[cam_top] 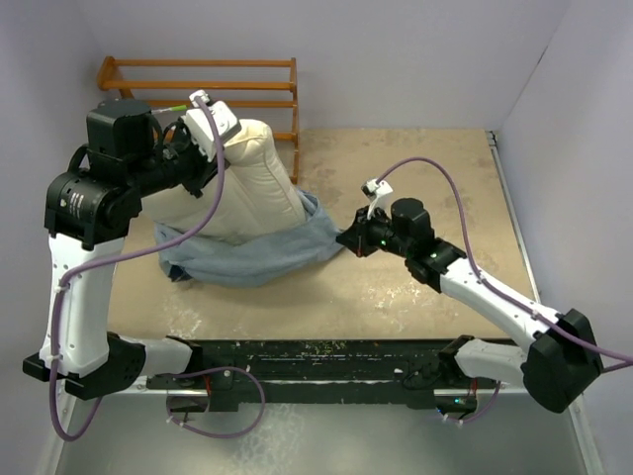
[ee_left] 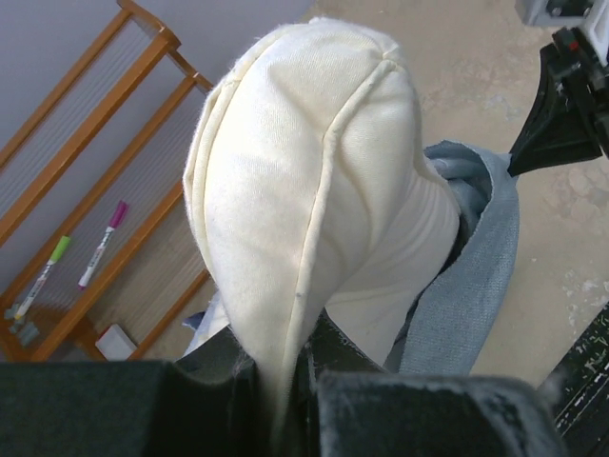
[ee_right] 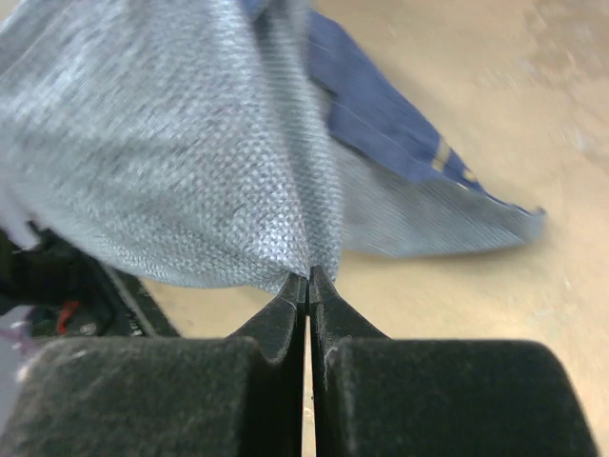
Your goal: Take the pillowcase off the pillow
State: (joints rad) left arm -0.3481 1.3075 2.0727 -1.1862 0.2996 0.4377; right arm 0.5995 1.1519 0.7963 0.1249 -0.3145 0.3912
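Note:
The cream-white pillow (cam_top: 252,183) stands tilted on the table, its top end lifted toward the back left. My left gripper (cam_top: 198,148) is shut on that end; in the left wrist view its jaws pinch the pillow's seam (ee_left: 285,371). The blue pillowcase (cam_top: 252,255) is bunched around the pillow's lower end, paler inside showing. My right gripper (cam_top: 346,239) is shut on the pillowcase's right edge; in the right wrist view (ee_right: 307,278) its tips clamp the blue-grey fabric (ee_right: 190,162). The bear face, text, strap and tag are hidden.
A wooden rack (cam_top: 203,87) stands at the back left against the wall, with two markers (ee_left: 100,245) on its shelf. The tan table top (cam_top: 435,188) ends at a black rail (cam_top: 316,361) at the near edge. Walls close in on both sides.

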